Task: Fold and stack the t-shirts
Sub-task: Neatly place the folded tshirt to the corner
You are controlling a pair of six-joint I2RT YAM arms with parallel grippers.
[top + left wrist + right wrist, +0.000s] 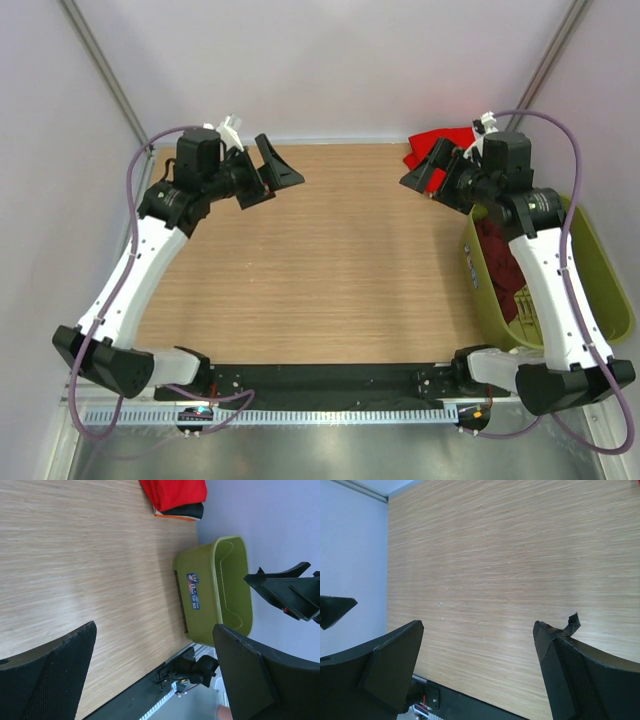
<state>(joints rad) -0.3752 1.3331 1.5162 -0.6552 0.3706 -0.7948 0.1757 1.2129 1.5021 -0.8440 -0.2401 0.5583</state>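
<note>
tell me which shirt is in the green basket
The dark maroon shirt: it lies in the olive basket, while the red shirt sits on the black shirt outside it.

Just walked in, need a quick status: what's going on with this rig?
Neither arm is handling anything. The left claw and right claw both hang open and empty above the table. A folded red t-shirt lies on a black t-shirt at the table's far right corner. A dark maroon t-shirt sits in the olive basket on the right, not yet on the stack.
</note>
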